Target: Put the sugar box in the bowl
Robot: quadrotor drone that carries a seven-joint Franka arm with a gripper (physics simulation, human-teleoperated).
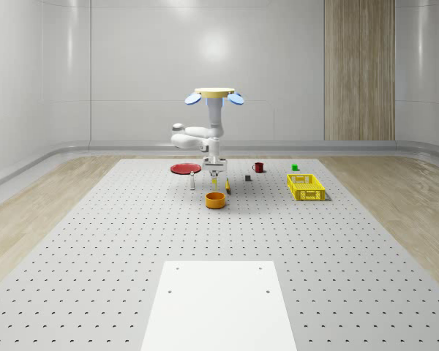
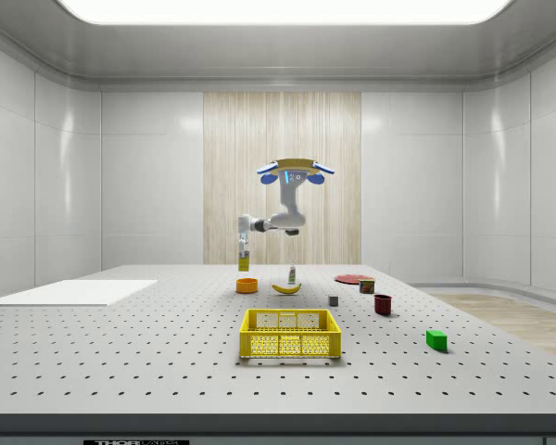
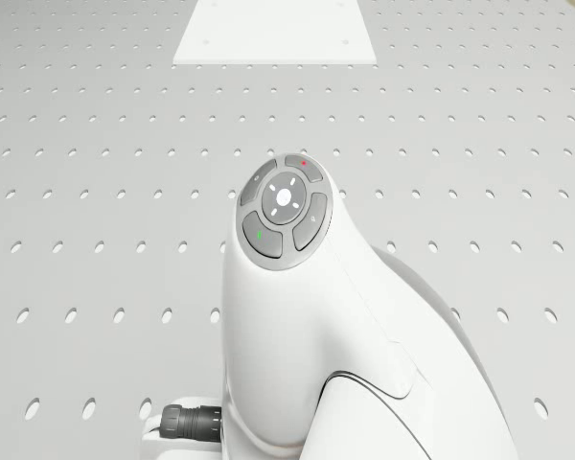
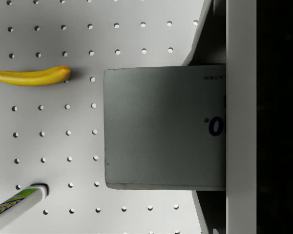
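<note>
The quadrotor drone (image 1: pixel 214 95) with its tan round body and blue rotors hovers high above the far middle of the grey perforated tabletop (image 1: pixel 132 241), and its white jointed arm (image 1: pixel 194 137) folds down and forward toward the near side. The gripper (image 1: pixel 214 174) hangs just above the round orange bowl (image 1: pixel 216 199), without touching it. In the wrist view the fingers (image 4: pixel 240 117) are closed on the flat grey-sided sugar box (image 4: pixel 163 127) with dark blue print, so the box is up in the air, over or just behind the bowl; in the side view the yellowish box (image 2: pixel 244 261) hangs directly above the bowl (image 2: pixel 246 286).

Beneath the box, on the tabletop, are a yellow banana (image 4: pixel 31 76) and an upright white bottle with a coloured label (image 4: pixel 14 204).

Further toward the far edge sit a flat red plate (image 1: pixel 185 168) and a dark red mug (image 1: pixel 258 167), with a small dark grey cube (image 1: pixel 248 178) between mug and bowl. Toward the whole-scene view's right stands a yellow slatted plastic crate (image 1: pixel 306 187), and a small green block (image 1: pixel 295 167) lies behind it. A white rectangular panel (image 1: pixel 218 303) covers the near middle of the tabletop.
</note>
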